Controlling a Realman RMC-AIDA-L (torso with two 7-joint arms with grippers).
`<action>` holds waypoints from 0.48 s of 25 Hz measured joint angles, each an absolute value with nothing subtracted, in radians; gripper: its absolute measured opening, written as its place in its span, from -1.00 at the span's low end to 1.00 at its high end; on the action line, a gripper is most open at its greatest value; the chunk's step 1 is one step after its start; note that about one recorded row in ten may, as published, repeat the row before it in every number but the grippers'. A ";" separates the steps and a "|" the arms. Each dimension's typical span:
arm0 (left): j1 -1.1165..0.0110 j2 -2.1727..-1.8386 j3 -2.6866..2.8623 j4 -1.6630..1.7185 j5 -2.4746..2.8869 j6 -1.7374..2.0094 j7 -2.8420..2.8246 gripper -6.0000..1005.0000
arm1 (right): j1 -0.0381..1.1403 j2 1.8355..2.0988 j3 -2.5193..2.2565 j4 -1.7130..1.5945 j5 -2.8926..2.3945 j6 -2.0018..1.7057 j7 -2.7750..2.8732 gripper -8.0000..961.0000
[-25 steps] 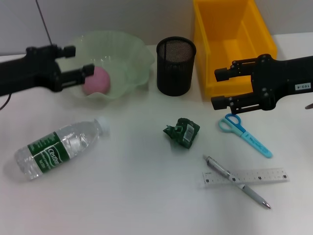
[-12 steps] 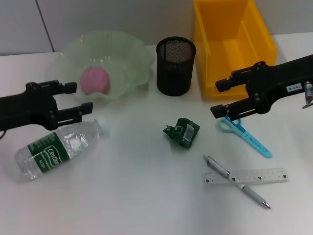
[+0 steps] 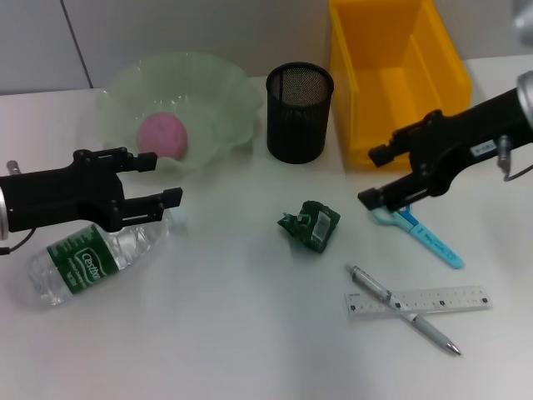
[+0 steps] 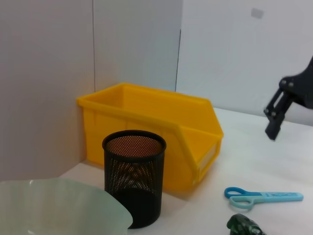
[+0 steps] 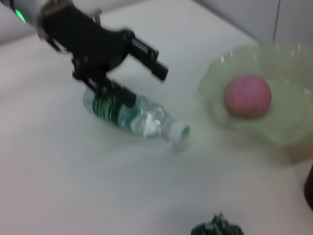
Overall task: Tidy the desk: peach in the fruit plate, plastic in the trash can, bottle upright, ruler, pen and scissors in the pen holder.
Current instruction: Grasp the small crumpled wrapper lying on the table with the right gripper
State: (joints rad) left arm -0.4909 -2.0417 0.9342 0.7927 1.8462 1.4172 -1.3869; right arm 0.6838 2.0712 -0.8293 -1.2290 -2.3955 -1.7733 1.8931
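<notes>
Pink peach [image 3: 161, 135] in green plate [image 3: 225, 92]; clear bottle [image 3: 92, 254] lying flat.

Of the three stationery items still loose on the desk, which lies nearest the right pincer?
The blue-handled scissors: their loops sit just under the open right pincer, while the silver pen and clear ruler lie farther off, crossed.

left tool [image 3: 163, 178] moved from bowl [image 3: 218, 98] to over bottle [image 3: 97, 253], right tool [image 3: 373, 177] lowered over scissors [image 3: 425, 235]
</notes>
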 joint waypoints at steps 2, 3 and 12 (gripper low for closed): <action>-0.491 -2.044 0.931 0.793 1.846 1.410 -1.387 0.39 | 0.687 2.074 -0.860 -1.230 -2.418 -1.759 1.914 0.57; -0.491 -2.045 0.930 0.792 1.846 1.408 -1.387 0.39 | 0.687 2.074 -0.860 -1.230 -2.418 -1.759 1.914 0.57; -0.492 -2.053 0.927 0.793 1.843 1.371 -1.387 0.39 | 0.697 2.076 -0.965 -1.193 -2.441 -1.656 1.967 0.57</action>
State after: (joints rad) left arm -0.4917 -2.0528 0.9265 0.7925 1.8435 1.3715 -1.3874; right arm 0.6968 2.0761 -0.9648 -1.1930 -2.4411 -1.6559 1.9669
